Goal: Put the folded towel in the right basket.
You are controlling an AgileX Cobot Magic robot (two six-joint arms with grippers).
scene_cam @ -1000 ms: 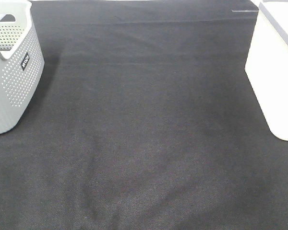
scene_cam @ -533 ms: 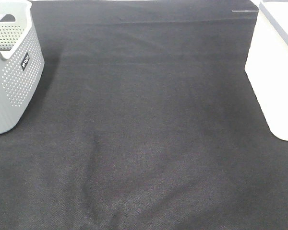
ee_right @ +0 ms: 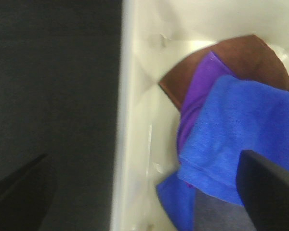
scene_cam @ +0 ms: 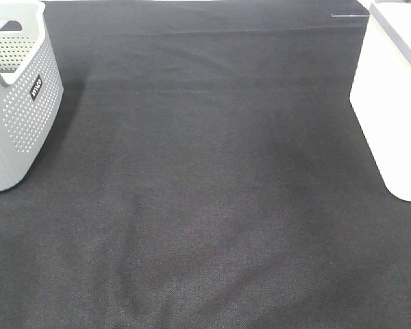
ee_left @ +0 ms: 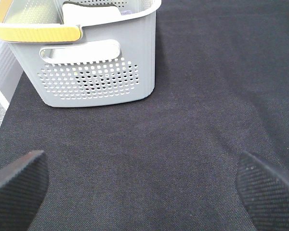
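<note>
R wrist view: the right gripper (ee_right: 143,159) hangs over the rim of a white smooth-walled plastic basket (ee_right: 135,120). Jaws are spread wide w/ nothing held btw them. One finger is over the black woven table cloth (ee_right: 53,72) outside the basket, the other over the basket's contents. Beneath and just ahead of that inner finger lies a blue terry towel (ee_right: 241,130), folded, layers roughly stacked. It rests on a purple cloth (ee_right: 200,91) and a brown cloth (ee_right: 245,53). A grey fabric patch (ee_right: 216,211) shows btw the jaws, near the inner finger. The blue towel is prob. the task's folded towel; if so, it lies inside the right basket, free of the jaws.

L wrist view: the left gripper (ee_left: 139,159) has its jaws fully apart and empty, w/ bare black cloth btw them. Ahead of the jaws, well apart, stands a grey perforated plastic basket (ee_left: 101,72) w/ a yellow handle (ee_left: 36,32). A pale green folded fabric (ee_left: 29,12) sits inside; can't tell more.

High view: neither arm shows. The grey basket is at the L edge, the white basket at the R edge.

Handling, as a judgement: the towel is light, soft and limp, not fragile or slippery, and terry pile gives the pads good grip. It prob. sags and unfolds if pinched by one layer or a corner. Best hold is across the thick folded edge, mid-length, jaws closing on all layers at once.
</note>
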